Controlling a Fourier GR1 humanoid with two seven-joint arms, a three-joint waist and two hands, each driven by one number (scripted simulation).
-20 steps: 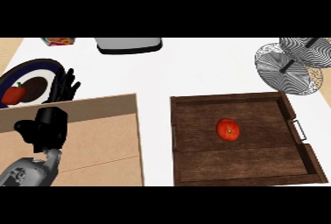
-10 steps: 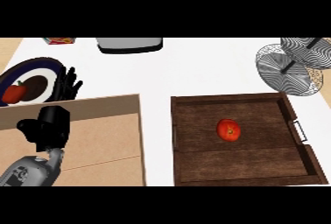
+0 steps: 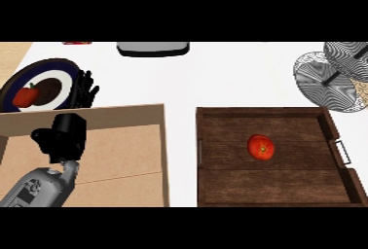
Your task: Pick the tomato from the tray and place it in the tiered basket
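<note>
From my station the white surface [image 3: 215,78] fills the view, and the biggest thing on it is the dark wooden tray [image 3: 230,189] at about four o'clock, planked, with raised walls and a metal handle on its right side. Left of it, around eight o'clock, sits a tan cardboard box [image 3: 122,160], flat-sided and open on top. At two o'clock stands the tiered basket [image 3: 323,82], round wire mesh shelves on a central post, which I judge is where the fruit must end up. At ten o'clock a round plate [image 3: 50,70] with a dark blue rim carries some red and brown food.

My left hand [image 3: 61,138] hangs over the box at eight o'clock, grey forearm below it, fingers stretched out and holding nothing, parked there well apart from the tray. Its dark fingers show by the plate's right edge. My right hand isn't in sight.

The tomato [image 3: 262,147], smooth, glossy, slightly oval, lies loose near the tray's middle, untouched, so the pick is yet to start.
</note>
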